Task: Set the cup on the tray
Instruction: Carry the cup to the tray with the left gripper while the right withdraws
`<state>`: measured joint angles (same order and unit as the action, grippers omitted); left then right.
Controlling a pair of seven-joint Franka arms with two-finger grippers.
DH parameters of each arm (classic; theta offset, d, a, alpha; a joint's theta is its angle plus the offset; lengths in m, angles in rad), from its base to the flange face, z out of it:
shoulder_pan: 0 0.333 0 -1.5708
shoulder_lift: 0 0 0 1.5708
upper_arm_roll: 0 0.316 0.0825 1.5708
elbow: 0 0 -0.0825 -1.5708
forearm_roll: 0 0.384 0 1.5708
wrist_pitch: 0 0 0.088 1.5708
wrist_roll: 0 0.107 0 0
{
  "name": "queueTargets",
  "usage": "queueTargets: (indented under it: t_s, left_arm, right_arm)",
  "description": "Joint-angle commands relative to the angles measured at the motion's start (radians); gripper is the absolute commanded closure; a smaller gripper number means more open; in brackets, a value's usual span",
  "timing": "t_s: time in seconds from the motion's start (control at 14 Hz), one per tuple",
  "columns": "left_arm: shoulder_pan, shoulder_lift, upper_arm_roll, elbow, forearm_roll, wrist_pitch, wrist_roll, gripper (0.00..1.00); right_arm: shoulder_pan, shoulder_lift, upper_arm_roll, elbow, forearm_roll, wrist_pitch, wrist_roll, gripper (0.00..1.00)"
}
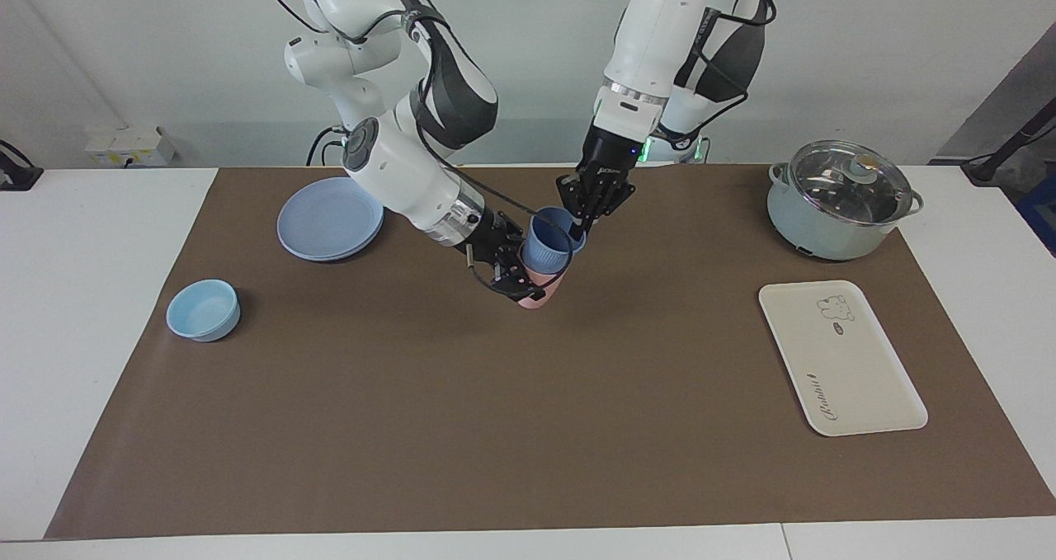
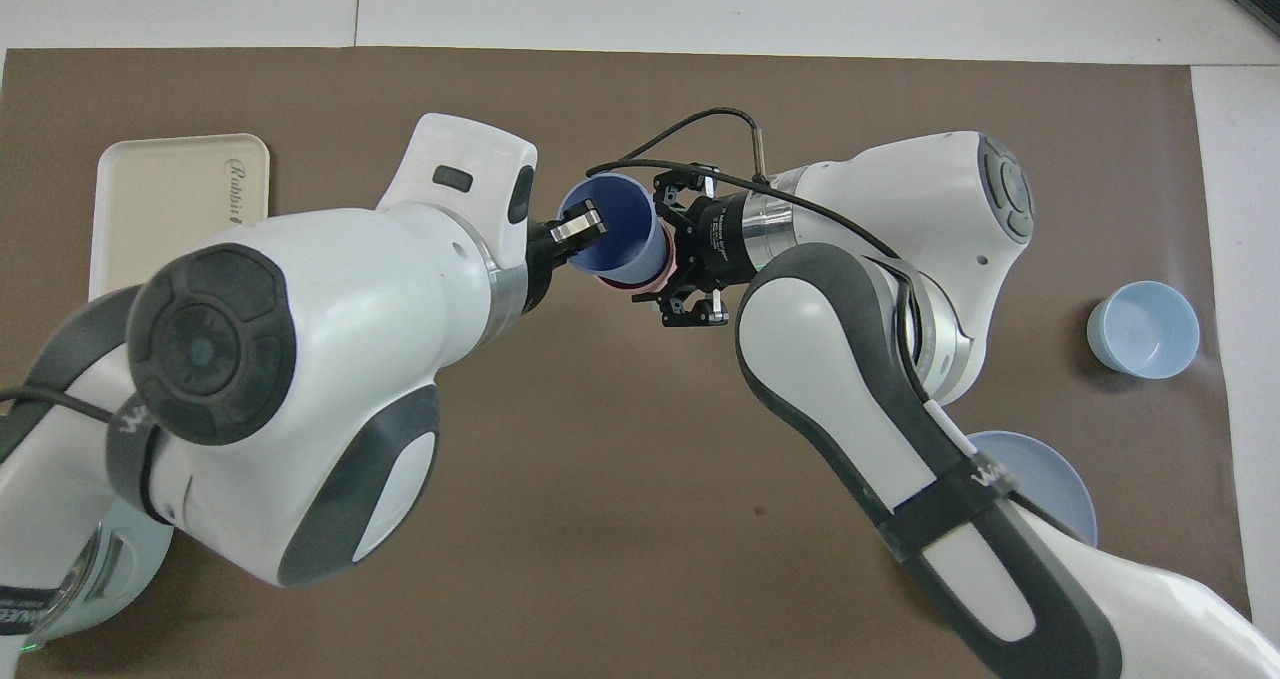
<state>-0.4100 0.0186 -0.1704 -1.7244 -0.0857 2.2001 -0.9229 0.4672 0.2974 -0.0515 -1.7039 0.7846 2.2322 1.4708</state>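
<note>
The periwinkle-blue cup (image 1: pixel 548 248) sits nested in a pink cup (image 1: pixel 536 292), both held tilted in the air over the middle of the brown mat. My left gripper (image 1: pixel 578 232) is shut on the blue cup's rim, one finger inside it; it also shows in the overhead view (image 2: pixel 582 231) on the blue cup (image 2: pixel 622 234). My right gripper (image 1: pixel 518 276) is shut on the pink cup's body, also seen from overhead (image 2: pixel 672 269). The cream-white tray (image 1: pixel 841 362) with the bear drawing lies bare at the left arm's end of the mat, partly hidden by my left arm in the overhead view (image 2: pixel 160 199).
A lidded pale-green pot (image 1: pixel 841 201) stands beside the tray, nearer to the robots. A round blue plate (image 1: pixel 330 218) and a light-blue bowl (image 1: pixel 203 309) lie at the right arm's end. The brown mat (image 1: pixel 528 428) covers the table.
</note>
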Motion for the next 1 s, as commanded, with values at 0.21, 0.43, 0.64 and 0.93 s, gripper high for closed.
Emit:
queueTargets:
  t_s: [0.21,0.43,0.64,0.93]
  left_arm:
    - [0.078,-0.072,0.017,0.209,-0.017,-0.377,0.051,1.0]
    - [0.238,-0.12,0.04,0.159,-0.097,-0.424,0.319,1.0]
    - [0.478,-0.143,0.041,0.021,-0.154,-0.361,0.675,1.0]
    - [0.681,-0.036,0.041,-0.103,-0.163,-0.142,0.961,1.0]
  right_arm:
    - [-0.106,-0.02,0.005,-0.046,-0.012,-0.006,-0.017,1.0]
    - [-0.229,-0.02,0.007,-0.105,-0.001,-0.034,-0.052,1.0]
    - [-0.361,-0.026,0.005,-0.173,0.002,-0.045,-0.151,1.0]
    - [-0.533,-0.012,0.005,-0.201,0.045,-0.042,-0.233,1.0]
